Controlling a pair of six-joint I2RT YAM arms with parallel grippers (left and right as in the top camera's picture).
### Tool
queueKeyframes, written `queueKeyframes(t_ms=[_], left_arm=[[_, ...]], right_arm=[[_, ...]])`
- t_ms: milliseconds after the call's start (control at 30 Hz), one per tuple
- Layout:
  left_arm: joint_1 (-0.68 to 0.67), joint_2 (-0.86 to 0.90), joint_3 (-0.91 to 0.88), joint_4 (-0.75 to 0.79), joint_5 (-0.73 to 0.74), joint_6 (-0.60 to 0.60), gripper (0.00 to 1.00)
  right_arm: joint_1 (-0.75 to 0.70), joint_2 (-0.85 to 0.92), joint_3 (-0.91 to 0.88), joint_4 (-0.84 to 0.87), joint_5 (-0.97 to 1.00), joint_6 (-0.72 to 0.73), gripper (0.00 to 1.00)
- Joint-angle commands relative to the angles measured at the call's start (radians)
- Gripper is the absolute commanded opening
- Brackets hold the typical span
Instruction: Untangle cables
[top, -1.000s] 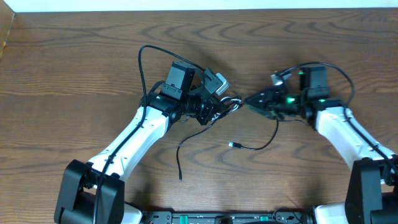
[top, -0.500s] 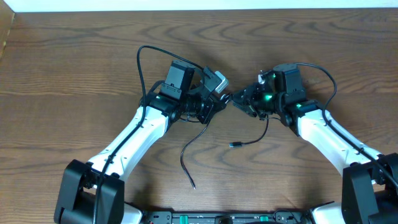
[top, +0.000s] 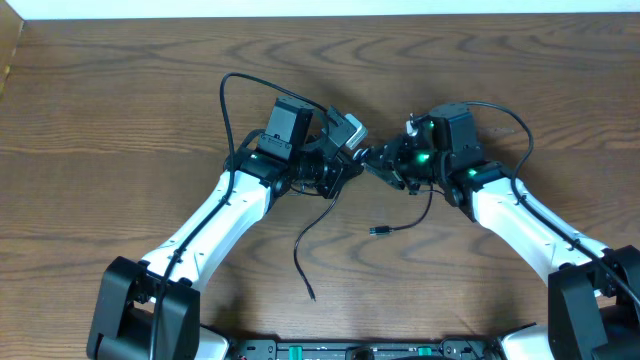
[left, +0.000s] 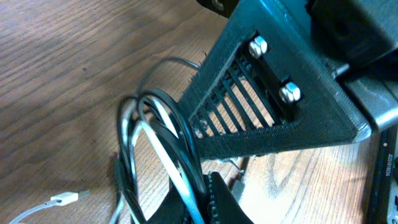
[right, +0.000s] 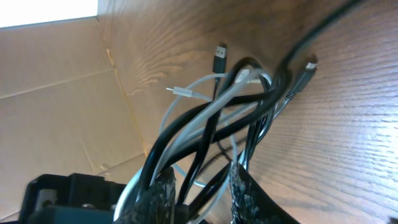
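Left gripper (top: 352, 162) is clamped on the tangle: jaws together, w/ the thin black cord (left: 184, 132) and thin white cord (right: 214, 102) running down into it in the left wrist cam. Right gripper (top: 380, 166) sits just beside it, tip to tip, around table ctr. Its textured fingers (right: 163, 194) are still part open around the same bundle, w/ black and white strands packed btwn them and touching both. So both cords are bunched together right where the two grippers meet, over the brown wood-grain table (top: 120, 110).

Overhead: one dark tail drops out of the left gripper side and curves near and slightly left, its end lying free on the wood. A second dark tail leaves the right gripper, bends near then left, and ends in a small dark plug (top: 377, 232) on the table. That plug lies near of both grippers and well apart from the first tail's end.

Left wrist cam: cords stand in loops, black outside, white inside. Right gripper's black ribbed finger (left: 249, 134), w/ two silver bolts (left: 289, 93), is just behind them. Small white plug (left: 64, 198) lies flat on the wood, left of the loops.

Right wrist cam: loops fan out past the fingers, w/ a black USB-type plug (right: 219, 59) sticking out at the far end. Tan cardboard panel (right: 56, 99) stands beyond the table edge.
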Motion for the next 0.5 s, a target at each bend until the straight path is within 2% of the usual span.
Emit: queueKeyframes(t_ms=[0, 200, 267, 333, 467], left_arm=[[0.003, -0.003, 0.011, 0.004, 0.055, -0.005, 0.07], [0.003, -0.003, 0.011, 0.004, 0.054, -0.005, 0.07], [0.004, -0.003, 0.011, 0.004, 0.054, -0.005, 0.07], [0.004, -0.003, 0.011, 0.004, 0.048, -0.005, 0.08], [0.004, -0.003, 0.011, -0.008, -0.048, -0.005, 0.07]], right_arm=[[0.029, -0.001, 0.001, 0.011, 0.09, 0.039, 0.27], [0.085, 0.037, 0.001, 0.041, 0.159, 0.047, 0.27], [0.087, 0.062, 0.002, 0.042, 0.181, 0.047, 0.18], [0.079, 0.089, 0.002, 0.044, 0.182, 0.023, 0.01], [0.022, 0.098, 0.002, 0.012, 0.134, -0.113, 0.01]])
